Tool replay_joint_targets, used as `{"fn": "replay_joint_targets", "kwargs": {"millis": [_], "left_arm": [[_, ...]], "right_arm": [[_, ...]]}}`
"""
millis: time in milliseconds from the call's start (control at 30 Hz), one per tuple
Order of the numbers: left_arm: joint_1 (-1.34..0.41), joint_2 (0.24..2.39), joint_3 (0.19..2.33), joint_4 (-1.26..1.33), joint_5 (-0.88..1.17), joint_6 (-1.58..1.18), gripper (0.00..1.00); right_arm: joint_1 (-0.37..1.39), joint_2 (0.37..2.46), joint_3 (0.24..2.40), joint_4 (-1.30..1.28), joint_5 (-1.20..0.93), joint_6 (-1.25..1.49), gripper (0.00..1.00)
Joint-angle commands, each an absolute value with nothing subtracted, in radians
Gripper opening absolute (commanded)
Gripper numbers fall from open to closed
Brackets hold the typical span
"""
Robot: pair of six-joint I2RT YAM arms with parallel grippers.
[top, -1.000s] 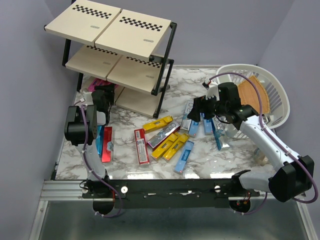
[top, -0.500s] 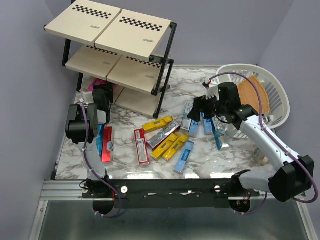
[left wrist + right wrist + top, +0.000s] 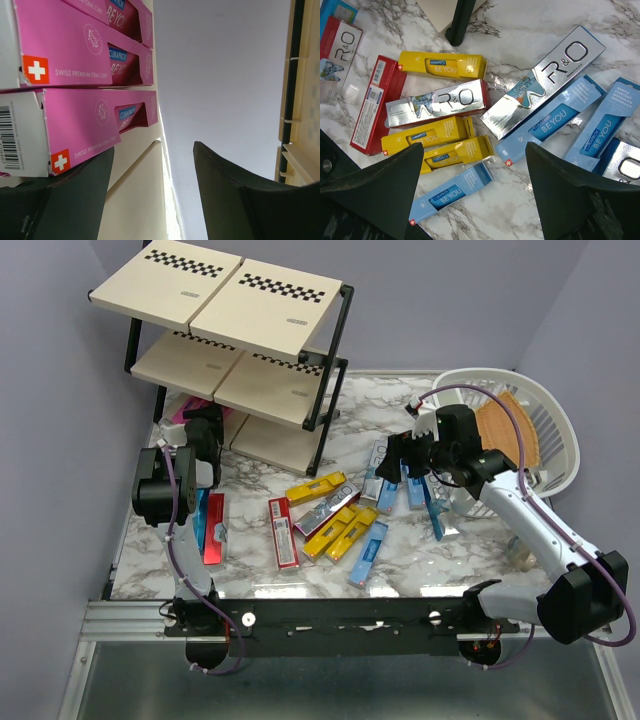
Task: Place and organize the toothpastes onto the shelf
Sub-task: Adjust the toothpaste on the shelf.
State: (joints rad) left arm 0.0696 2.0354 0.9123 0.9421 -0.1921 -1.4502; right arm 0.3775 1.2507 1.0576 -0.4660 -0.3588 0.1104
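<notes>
The shelf stands at the back left. Several pink toothpastes lie on its lowest board. My left gripper is at that tier's left end. In the left wrist view it is open and empty, with stacked pink boxes just above its left finger. Yellow, silver, red and light blue toothpastes lie loose on the marble table. My right gripper hovers open over them; in the right wrist view it holds nothing, above a light blue box.
A white basket with a wooden board in it stands at the right. A red and a blue box lie beside the left arm. A black shelf leg stands near the yellow boxes.
My left gripper has edged slightly further toward the shelf's lowest tier. The right arm and the loose boxes have not moved.
</notes>
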Motion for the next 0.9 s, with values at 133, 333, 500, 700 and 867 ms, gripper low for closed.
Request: {"fn": "replay_joint_targets", "kwargs": {"millis": [133,333,500,700,867], "left_arm": [[0.074,2.043,0.925,0.98,-0.293,-1.453,0.75],[0.075,2.04,0.923,0.988,-0.298,-1.454,0.75],[0.077,2.026,0.905,0.992,-0.305,-1.454,0.75],[0.075,1.996,0.885,1.005,-0.287,-1.445,0.8],[0.075,1.941,0.838,1.022,-0.276,-1.439,0.82]], "right_arm": [[0.373,1.256,1.091,-0.499,-0.336,0.095,0.91],[0.374,1.252,1.089,-0.497,-0.334,0.094,0.91],[0.373,1.249,1.085,-0.497,-0.333,0.095,0.91],[0.374,1.243,1.091,-0.497,-0.337,0.091,0.91],[0.374,1.232,1.086,-0.494,-0.345,0.087,0.91]]}}
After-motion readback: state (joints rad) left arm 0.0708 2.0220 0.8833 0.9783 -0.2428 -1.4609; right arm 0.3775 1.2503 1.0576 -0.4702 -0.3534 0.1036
